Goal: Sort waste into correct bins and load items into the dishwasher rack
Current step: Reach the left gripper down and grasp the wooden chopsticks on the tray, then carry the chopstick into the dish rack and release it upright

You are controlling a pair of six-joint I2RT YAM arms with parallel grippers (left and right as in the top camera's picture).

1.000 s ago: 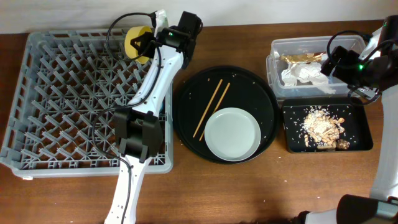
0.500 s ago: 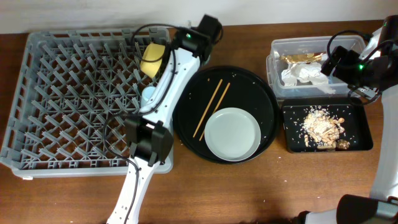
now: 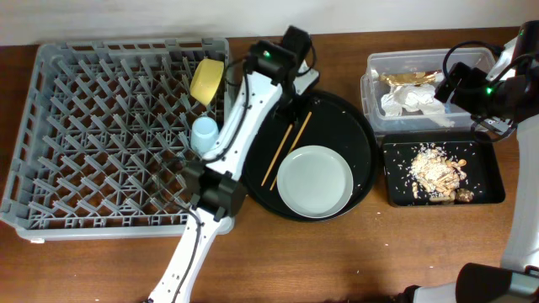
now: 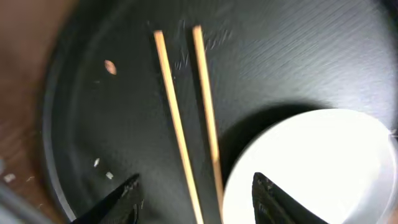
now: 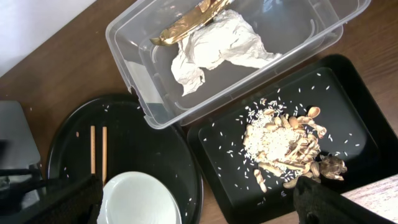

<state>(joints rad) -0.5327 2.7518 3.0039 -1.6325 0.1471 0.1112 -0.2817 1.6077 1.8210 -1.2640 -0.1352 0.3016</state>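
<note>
Two items, yellow bowl [image 3: 207,81] and light-blue cup [image 3: 205,133], sit in the dishwasher rack [image 3: 84,126] seen overhead; plate [image 3: 315,180] and chopsticks [image 3: 286,147] lie on the round black tray [image 3: 354,126], the left arm [image 3: 244,118] reaching to its far rim. Its wrist view shows the left hand [image 4: 194,186] spread, empty, above both. The right wrist view shows the right hand [image 5: 193,196] spread and empty above napkin [image 5: 217,43] and wrapper [image 5: 186,22] in the clear tub [image 5: 311,31], scraps [image 5: 280,146] in the shallow black tray [image 5: 348,93].

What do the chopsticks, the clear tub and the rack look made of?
Chopsticks: probably wood or bamboo, judging by the matte, even tan colour.
Clear tub: glossy transparent plastic, with see-through walls that catch glare.
Rack: matte grey moulded plastic, judging by its uniform peg grid.
</note>
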